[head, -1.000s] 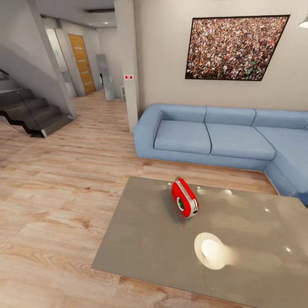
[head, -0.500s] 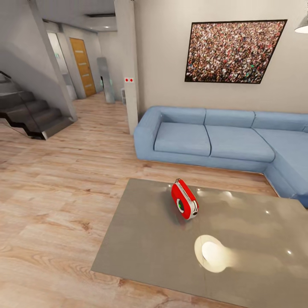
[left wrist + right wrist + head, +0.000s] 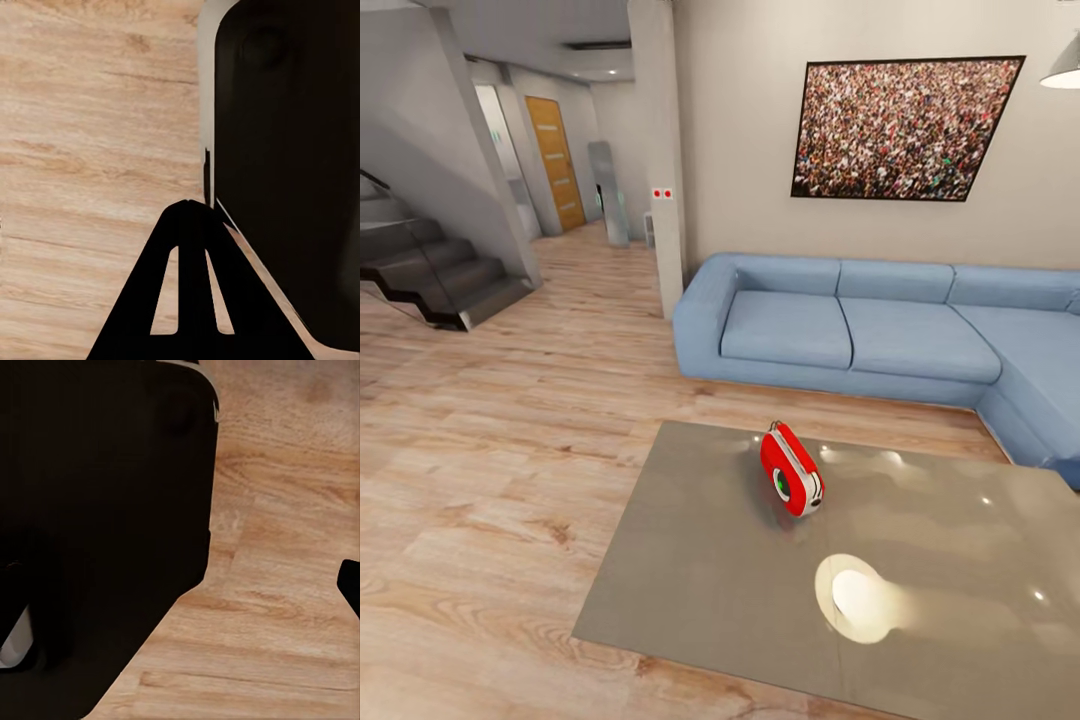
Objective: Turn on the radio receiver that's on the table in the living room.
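Observation:
The bright red radio receiver stands on its edge on the glossy grey-brown table, near the table's far middle, with its round dial facing me. In the left wrist view my left gripper hangs over the wood floor, its dark fingers meeting in a point with nothing between them. The right wrist view has one dark tip at the picture's edge over the floor, too little to tell the jaws' state.
A blue sectional sofa runs behind the table and round its right side. A crowd picture hangs above it. A pillar and dark stairs stand at the left, with wood floor between. The robot's dark body is close beside both wrists.
The whole head view has shifted slightly, so the camera moved. The radio stays where it was on the table.

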Robot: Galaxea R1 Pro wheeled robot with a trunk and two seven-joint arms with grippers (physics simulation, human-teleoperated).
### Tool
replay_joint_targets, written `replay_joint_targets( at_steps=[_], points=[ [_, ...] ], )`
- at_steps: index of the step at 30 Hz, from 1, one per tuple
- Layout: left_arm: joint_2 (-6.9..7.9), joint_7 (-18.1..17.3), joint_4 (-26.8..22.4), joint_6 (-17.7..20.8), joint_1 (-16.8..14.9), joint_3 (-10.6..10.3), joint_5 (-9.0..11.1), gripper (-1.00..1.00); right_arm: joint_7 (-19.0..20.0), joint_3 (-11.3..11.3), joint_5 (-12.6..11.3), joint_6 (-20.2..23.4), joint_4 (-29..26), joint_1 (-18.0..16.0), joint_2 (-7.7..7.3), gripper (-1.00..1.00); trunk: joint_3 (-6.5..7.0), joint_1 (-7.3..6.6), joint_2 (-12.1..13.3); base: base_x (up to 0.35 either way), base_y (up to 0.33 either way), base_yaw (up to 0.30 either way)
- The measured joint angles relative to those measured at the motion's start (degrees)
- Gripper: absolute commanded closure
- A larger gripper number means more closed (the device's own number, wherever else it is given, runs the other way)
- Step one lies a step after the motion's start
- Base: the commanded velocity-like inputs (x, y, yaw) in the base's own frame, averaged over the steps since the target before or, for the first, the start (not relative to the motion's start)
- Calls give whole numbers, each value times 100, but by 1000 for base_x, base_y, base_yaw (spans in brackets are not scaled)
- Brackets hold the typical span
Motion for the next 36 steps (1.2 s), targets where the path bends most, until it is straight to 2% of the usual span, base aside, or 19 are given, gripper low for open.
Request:
replay_joint_targets(
  at_steps=[15,36],
  points=[
    [-19,0,-46,6,3,6,-27,100,-54,9,77,-48,-9,0,-11,-100,8,0,0,0,0,0],
    [-46,0,-158,5,-1,42,-1,100,-44,7,44,-49,0,0,-9,-100,8,0,0,0,0,0]
  ],
)
